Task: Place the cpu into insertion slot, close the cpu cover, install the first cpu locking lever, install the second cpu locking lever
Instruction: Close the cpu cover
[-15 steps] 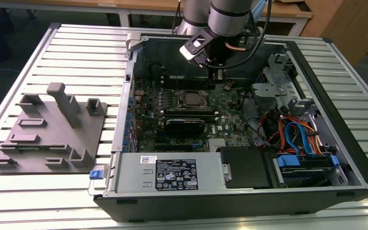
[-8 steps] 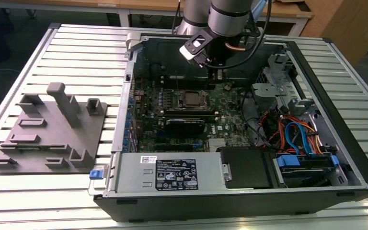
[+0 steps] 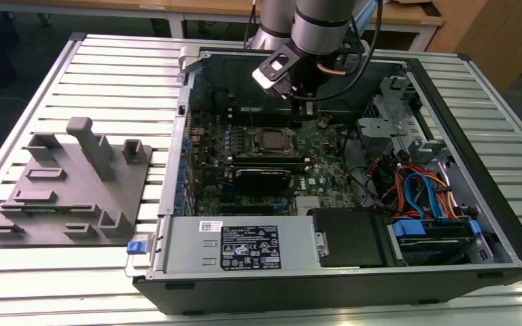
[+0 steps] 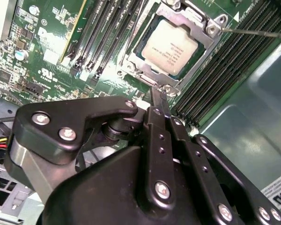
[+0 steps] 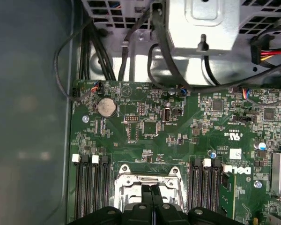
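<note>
Open computer case lying on a slatted tabletop, with a grey moulded holder beside it on the exterior view's left. The arm reaches down into the case from above, and its gripper hangs over the green circuit board, near the insertion slot and on its far side in the exterior view. The cpu lies flat in the slot, its dull silver top facing up. The cpu cover, a silvery frame, lies down around it, so the chip shows through the square window. In both wrist views the jaws are closed, the two black fingers pressed together with nothing between them. The tip of the gripper stands just at the edge of the cover, at its rim rather than over the chip; whether it touches the metal cannot be told. In the first wrist view the gripper lies over the middle of the cover. A thin metal lever runs out from one corner of the frame and across the long black memory slots. More memory slots flank the opposite side. A round coin battery sits on the board, well apart from the slot.
</note>
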`<action>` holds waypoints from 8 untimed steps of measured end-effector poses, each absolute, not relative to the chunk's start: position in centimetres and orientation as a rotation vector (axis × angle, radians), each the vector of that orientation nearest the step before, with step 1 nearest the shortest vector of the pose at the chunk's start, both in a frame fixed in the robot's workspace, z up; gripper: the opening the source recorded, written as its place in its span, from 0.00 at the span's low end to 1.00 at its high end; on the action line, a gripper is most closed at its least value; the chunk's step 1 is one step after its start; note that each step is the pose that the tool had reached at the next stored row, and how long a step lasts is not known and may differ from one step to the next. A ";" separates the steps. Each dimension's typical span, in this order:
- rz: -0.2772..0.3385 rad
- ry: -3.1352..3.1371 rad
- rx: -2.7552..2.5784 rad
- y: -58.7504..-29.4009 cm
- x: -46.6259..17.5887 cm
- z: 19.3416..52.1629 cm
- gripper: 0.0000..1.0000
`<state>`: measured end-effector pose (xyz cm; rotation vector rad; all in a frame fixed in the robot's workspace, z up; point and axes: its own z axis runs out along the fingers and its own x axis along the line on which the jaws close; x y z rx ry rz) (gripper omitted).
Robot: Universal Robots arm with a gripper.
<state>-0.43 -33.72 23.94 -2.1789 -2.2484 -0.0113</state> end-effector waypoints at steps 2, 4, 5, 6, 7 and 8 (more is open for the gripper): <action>-0.011 -2.249 -2.178 -33.7 -0.4 23.9 0.10; -0.011 -2.249 -2.178 -33.7 -0.4 23.9 0.10; -0.011 -2.249 -2.178 -33.7 -0.4 23.9 0.10; -0.011 -2.249 -2.178 -33.7 -0.4 23.9 0.10; -0.011 -2.249 -2.178 -33.7 -0.4 23.9 0.10; -0.011 -2.249 -2.178 -33.7 -0.4 23.9 0.10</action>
